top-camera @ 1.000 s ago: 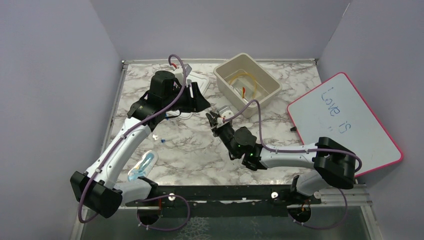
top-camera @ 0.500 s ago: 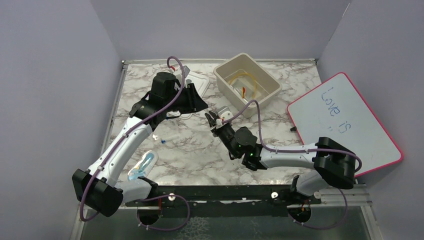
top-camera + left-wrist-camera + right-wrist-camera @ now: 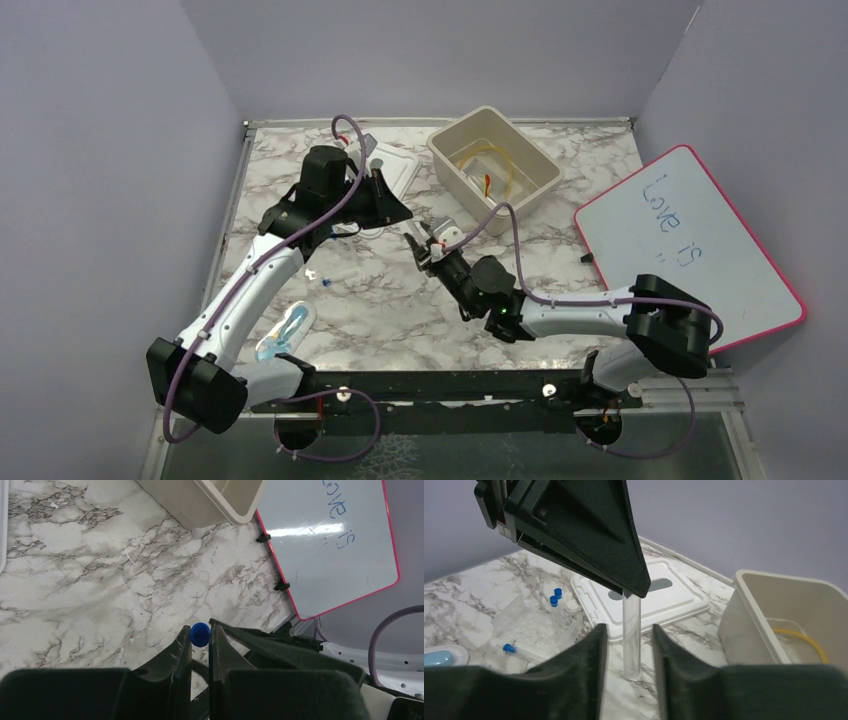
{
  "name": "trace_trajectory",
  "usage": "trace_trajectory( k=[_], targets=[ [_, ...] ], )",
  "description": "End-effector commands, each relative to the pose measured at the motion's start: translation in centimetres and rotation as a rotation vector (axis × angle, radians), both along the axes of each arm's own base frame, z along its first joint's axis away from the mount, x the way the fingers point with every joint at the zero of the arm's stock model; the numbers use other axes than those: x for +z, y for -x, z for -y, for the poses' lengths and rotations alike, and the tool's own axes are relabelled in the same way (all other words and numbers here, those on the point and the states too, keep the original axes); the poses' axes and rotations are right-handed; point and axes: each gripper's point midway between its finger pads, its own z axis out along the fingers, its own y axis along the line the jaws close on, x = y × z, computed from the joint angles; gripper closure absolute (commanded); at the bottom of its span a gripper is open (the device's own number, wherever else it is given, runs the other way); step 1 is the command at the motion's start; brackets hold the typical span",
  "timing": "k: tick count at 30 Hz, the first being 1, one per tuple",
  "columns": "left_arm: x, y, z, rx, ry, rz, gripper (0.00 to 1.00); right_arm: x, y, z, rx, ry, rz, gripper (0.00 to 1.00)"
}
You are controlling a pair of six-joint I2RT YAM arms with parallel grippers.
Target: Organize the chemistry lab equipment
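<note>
Left wrist view: shows the left gripper (image 3: pixel 200 628) clamped on a small round blue cap (image 3: pixel 200 635), high above bare marble (image 3: pixel 75 580). Anything below the cap? (A)

Right wrist view: shows a clear plastic tube (image 3: pixel 631 630) hanging upright from that grip. Also shows the right gripper (image 3: pixel 628 628) spread to either side of the tube, apparently not touching. Looks like a hand-over, mid-table, just near-left of the beige rectangular plastic bin (image 3: pixel 458 124). (B)

So, next? (A)

Probably: draw the right gripper straight back toward the near side without brushing the tube. Then carry the tube right and far over the bin rim and release low, beside the amber rubber tubing coil (image 3: pixel 796 635) already inside. Leaves 3 more capped tubes (image 3: pixel 521 651) to collect from the marble on the left. (B)
</note>
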Motion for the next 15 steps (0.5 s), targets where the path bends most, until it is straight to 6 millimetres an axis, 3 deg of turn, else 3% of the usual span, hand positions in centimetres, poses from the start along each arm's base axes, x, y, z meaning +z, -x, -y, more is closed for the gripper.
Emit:
trace_trajectory(
  k=[1, 3, 5, 11, 15],
  targets=[
    [0.2, -0.6, -0.9, 0.028, -0.024, 0.064, 1.00, 0.4, 0.7, -0.1, 0.034, -0.049, -0.007, 0.50],
    [-0.3, -1.1, -2.0, 0.081, -0.069, 0.092, 1.00, -0.1, 0.8, 0.0, 0.036, -0.042, -0.030, 0.41],
    [-0.9, -1.8, -3.5, 0.158, -0.124, 0.122, 1.00, -0.8, 0.9, 0.1, 0.032, -0.033, -0.067, 0.39],
    [-2.8, -3.3, -9.3, 0.450, -0.299, 0.190, 1.00, -3.2, 1.5, 1.9, 0.000, -0.048, -0.197, 0.39],
    [-3.9, -3.5, -11.1, 0.577, -0.386, 0.205, 1.00, -5.3, 1.5, 3.3, -0.059, -0.062, -0.279, 0.39]
  ],
)
